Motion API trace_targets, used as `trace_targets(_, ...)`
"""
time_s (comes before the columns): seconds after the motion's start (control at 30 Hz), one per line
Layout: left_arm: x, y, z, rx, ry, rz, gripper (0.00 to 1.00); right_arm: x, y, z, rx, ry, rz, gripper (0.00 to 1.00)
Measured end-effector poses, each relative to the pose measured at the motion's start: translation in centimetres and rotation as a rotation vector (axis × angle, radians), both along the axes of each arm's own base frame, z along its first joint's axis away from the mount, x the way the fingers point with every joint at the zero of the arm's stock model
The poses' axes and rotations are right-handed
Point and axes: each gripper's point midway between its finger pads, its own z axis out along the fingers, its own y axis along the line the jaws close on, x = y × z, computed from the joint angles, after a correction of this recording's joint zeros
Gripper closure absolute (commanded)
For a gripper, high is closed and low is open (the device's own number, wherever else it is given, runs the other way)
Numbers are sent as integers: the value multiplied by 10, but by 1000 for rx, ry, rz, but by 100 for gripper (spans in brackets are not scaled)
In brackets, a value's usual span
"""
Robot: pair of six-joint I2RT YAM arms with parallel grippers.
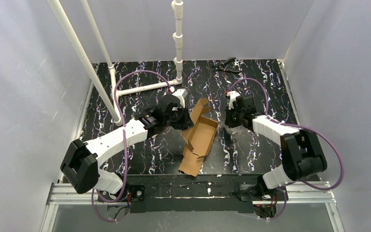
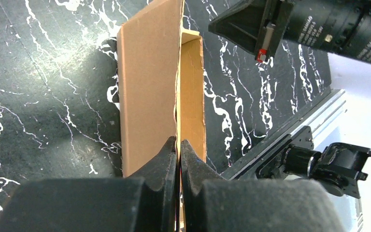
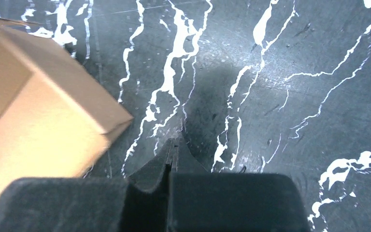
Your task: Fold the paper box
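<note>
- The left fingers (image 2: pixel 167 158) are pinching the top edge of an upright panel of the paper box (image 1: pixel 199 140). The box is lying half-formed in the middle of the worktop (image 1: pixel 244 155), between the arms. A hard pull here is risking a tear, or a crease off the score line.
- The right fingers (image 3: pixel 174 155) are clenched on nothing and hovering just beside the box's corner. Nothing is pinning the base, so the box is likely to be sliding or lifting rather than folding.
- The loose near flaps are pointing toward the worktop's near edge, where dragging is risking a snag.
</note>
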Motion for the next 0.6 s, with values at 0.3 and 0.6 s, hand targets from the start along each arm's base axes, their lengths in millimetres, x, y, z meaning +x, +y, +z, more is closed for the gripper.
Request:
trace_targets(0.3, 3, -7, 9, -65, 15, 38, 100, -7, 5, 19, 44, -52, 39, 99)
trace_targets(0.6, 4, -1, 1, -83, 44, 98, 100, -4, -15, 8, -36, -51, -47, 99)
